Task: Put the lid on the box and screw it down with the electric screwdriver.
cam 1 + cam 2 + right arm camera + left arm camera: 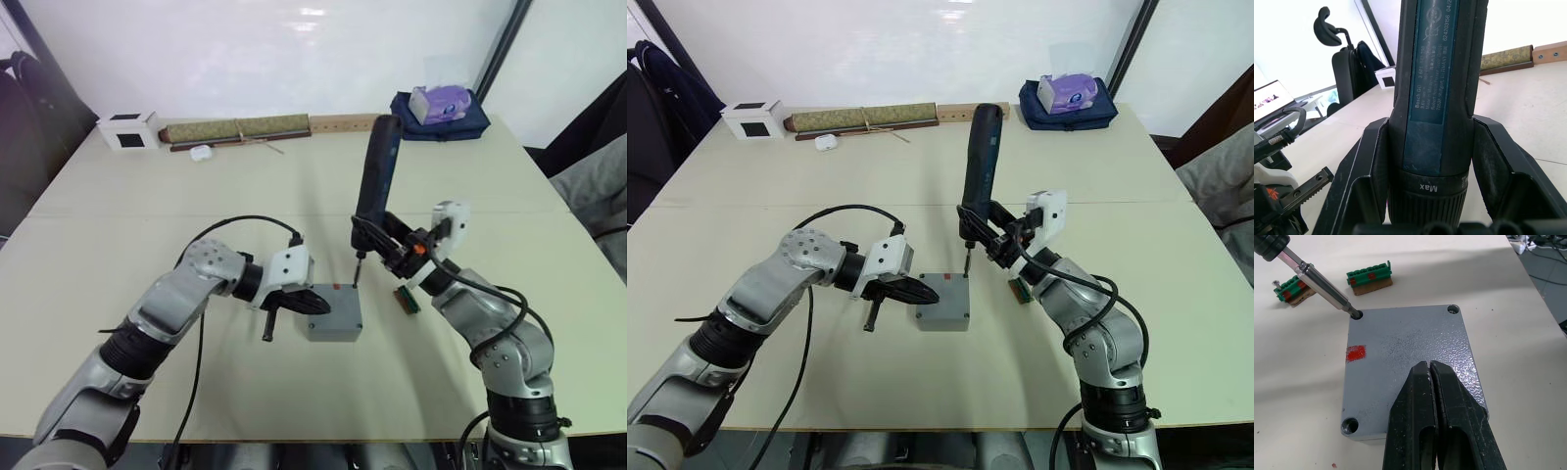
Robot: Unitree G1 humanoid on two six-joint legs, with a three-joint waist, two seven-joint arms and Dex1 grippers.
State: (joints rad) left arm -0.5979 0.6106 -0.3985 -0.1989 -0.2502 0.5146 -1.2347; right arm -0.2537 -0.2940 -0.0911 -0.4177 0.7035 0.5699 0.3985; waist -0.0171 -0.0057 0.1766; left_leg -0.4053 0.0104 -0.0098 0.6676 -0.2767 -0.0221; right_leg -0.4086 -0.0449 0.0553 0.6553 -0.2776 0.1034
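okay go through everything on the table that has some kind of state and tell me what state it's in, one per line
lid: on the box, screw holes showing at three corners
box: closed, flat on the table
electric screwdriver: nearly upright, bit tip in one corner hole
left gripper: shut, fingers pressed on the lid
right gripper: shut on the screwdriver
green parts: lying loose beside the box

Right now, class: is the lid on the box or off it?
On. The lid covers the box, and the electric screwdriver bit sits in a corner hole.

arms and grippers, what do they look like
Both arms are silver-grey metal with black joints and looping black cables. Each wrist carries a white camera housing. The left gripper has two glossy black tapered fingers; the right gripper has broader black fingers, with an orange collar behind it.
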